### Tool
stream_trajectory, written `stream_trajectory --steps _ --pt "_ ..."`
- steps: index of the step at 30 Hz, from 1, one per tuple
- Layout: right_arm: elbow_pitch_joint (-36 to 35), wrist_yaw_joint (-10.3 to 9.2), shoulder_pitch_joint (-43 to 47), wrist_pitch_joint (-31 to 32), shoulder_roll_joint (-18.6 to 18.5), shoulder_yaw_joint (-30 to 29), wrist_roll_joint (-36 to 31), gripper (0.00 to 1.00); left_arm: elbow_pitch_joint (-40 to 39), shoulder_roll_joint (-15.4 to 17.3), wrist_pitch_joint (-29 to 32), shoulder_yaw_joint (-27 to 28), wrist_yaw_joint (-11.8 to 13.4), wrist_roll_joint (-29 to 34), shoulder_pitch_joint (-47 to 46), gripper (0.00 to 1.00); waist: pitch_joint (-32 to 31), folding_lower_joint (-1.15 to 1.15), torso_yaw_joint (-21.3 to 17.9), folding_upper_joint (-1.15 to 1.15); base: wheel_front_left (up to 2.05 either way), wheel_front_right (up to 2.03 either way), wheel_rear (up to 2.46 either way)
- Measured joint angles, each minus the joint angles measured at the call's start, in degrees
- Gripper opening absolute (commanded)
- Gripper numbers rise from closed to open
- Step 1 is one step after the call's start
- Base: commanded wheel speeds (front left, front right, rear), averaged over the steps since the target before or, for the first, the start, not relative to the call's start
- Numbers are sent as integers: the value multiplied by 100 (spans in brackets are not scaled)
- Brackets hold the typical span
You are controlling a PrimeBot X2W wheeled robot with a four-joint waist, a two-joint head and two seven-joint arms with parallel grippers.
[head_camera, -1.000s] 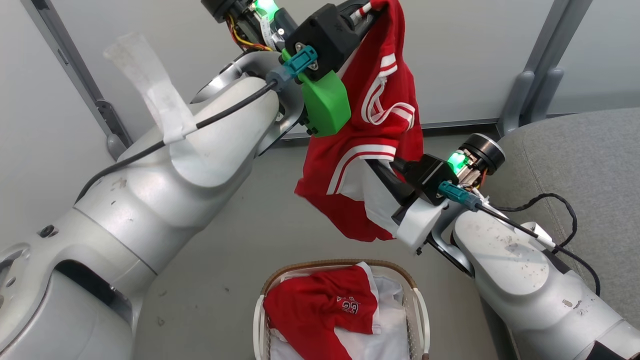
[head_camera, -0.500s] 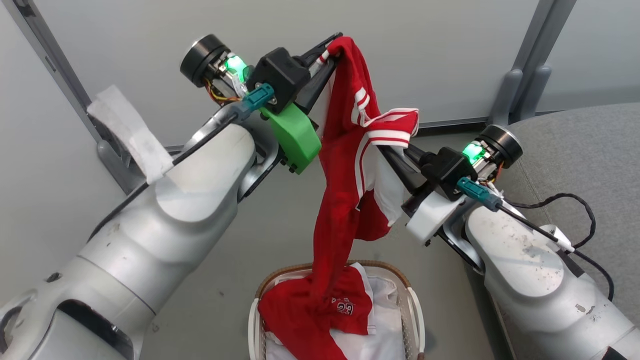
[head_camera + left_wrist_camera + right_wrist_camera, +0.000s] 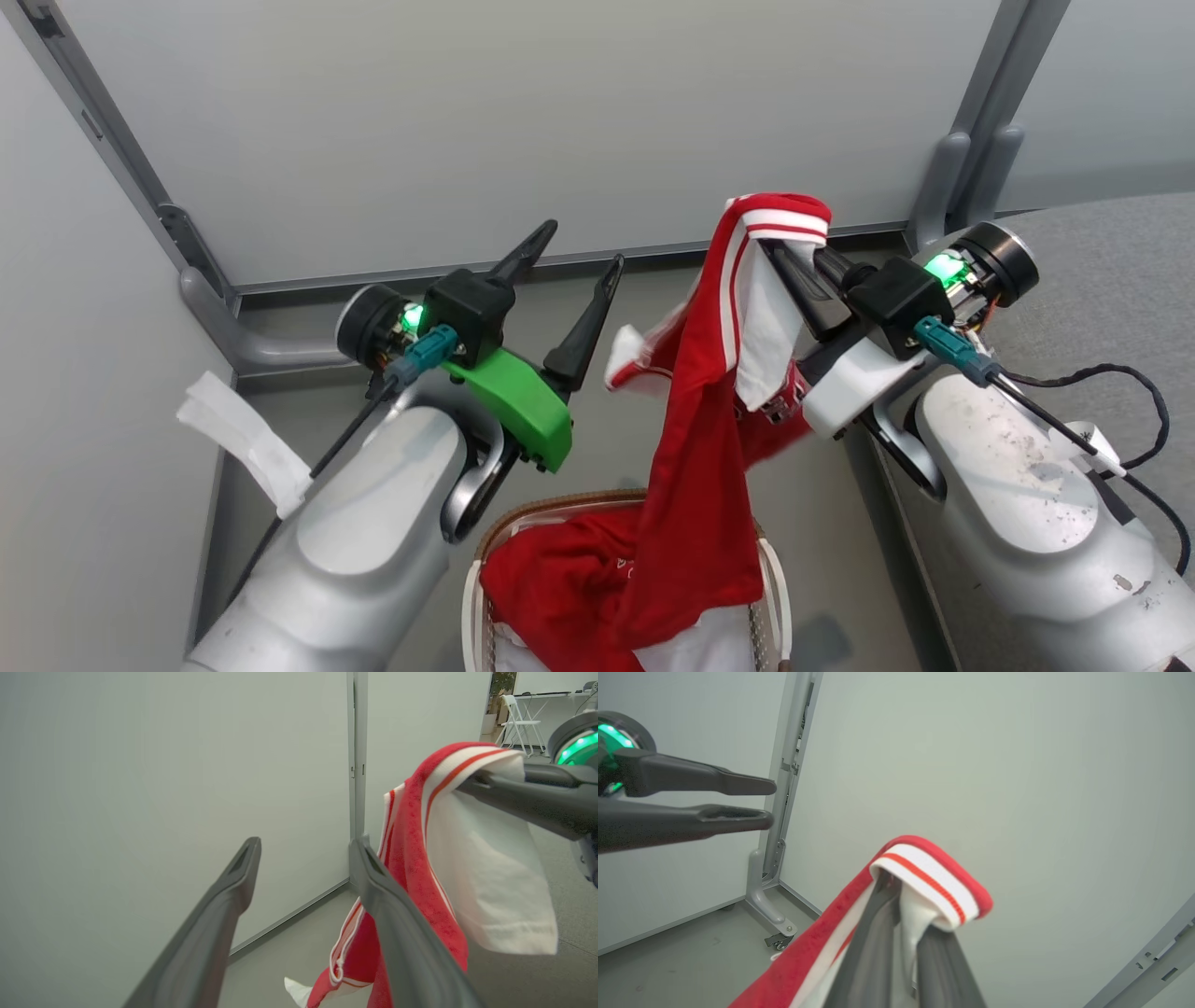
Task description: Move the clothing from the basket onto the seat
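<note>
Red fabric with white stripes, one sports garment (image 3: 695, 467), is carried at its striped waistband by the right gripper (image 3: 782, 254). The jaws are closed together on the band, as is confirmed in the right wrist view (image 3: 901, 891), where the band is folded over the fingertips. From this pinch the garment hangs as a long, near-vertical drape. Its lower end reaches down to the basket (image 3: 560, 506) and overlaps a second red garment (image 3: 551, 588) lying inside. Whether the hanging end is clear of the brown rim cannot be determined.

The left gripper (image 3: 581, 247) is positioned on the robot's left of the drape, with its jaws spread wide and nothing held between them. In the left wrist view the fabric (image 3: 411, 858) is seen just beside one finger, but outside the gap.

The grey seat (image 3: 1102, 271) lies on the robot's right, beyond the right forearm, so the right arm is judged the nearer one for delivery. A rightward carry is expected, and additional height is probably required so that the trailing end is drawn over the rim without the basket being dragged. Bare floor lies between the basket and the seat edge. The partition wall (image 3: 560, 121) and its post (image 3: 962, 177) stand close behind the gripper, so room for movement is limited on that side.
</note>
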Motion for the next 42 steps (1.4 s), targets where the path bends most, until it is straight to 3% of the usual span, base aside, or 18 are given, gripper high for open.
stream_trajectory --steps 13,26,33,42 --pt "-328 0 302 0 -133 -589 -185 0 -316 -403 -1 779 -98 511 1632 100 -38 0 -32 0 0 0 0" --pt "-499 -1 433 0 -248 -889 -287 0 -642 -559 -1 1135 -147 1114 2229 100 -46 0 -147 0 0 0 0" --pt "-657 0 431 0 -342 -937 -341 0 -740 -575 -2 1293 -155 1165 2394 100 -32 0 -443 0 0 0 0" --pt "-770 0 365 0 -600 -955 -331 0 -1122 -587 -2 1238 -157 1249 2512 100 76 0 -1153 0 0 0 0"
